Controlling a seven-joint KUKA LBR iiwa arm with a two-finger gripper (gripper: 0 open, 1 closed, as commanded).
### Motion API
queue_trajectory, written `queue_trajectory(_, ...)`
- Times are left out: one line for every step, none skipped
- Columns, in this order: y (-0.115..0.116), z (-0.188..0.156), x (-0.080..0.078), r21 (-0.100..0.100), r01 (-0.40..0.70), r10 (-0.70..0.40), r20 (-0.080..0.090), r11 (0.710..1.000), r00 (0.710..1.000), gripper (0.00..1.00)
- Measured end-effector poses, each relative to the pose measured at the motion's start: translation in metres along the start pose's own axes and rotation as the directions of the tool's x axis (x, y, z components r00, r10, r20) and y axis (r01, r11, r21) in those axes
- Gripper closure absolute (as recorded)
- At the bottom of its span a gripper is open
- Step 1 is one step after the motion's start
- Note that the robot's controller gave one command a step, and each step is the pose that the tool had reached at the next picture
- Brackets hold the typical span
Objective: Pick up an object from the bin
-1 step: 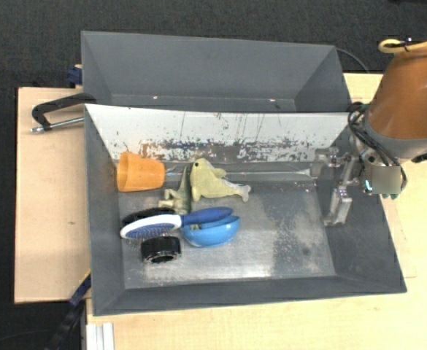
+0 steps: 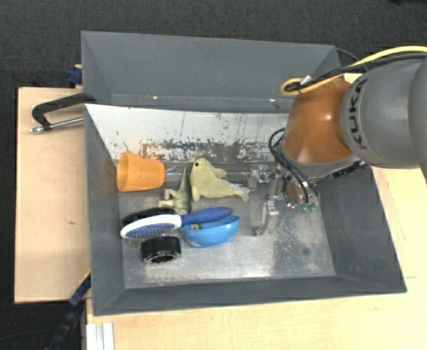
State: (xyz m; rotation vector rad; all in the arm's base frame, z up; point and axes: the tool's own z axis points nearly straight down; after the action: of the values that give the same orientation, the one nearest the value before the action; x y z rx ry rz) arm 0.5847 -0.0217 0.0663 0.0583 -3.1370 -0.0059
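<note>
Orange cover [image 2: 315, 126] hides much of the gripper [image 2: 266, 217]

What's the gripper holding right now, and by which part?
Nothing visible in it. The gripper is over a bare patch of the bin, apart from the yellowish toy beside it.

I am looking down on a dark, speckled carpet [image 2: 198, 6] that is covering the floor along the top and left of my view. Light is glinting off the scratched back wall of the grey bin [image 2: 198, 130].
</note>
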Motion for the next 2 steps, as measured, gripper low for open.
queue_trajectory(0.063,-0.037,-0.008,-0.001,0.002,-0.002,0.013,1.000,1.000,0.00)
queue_trajectory(0.058,-0.035,-0.019,0.002,-0.149,0.149,0.010,0.989,0.989,0.00)
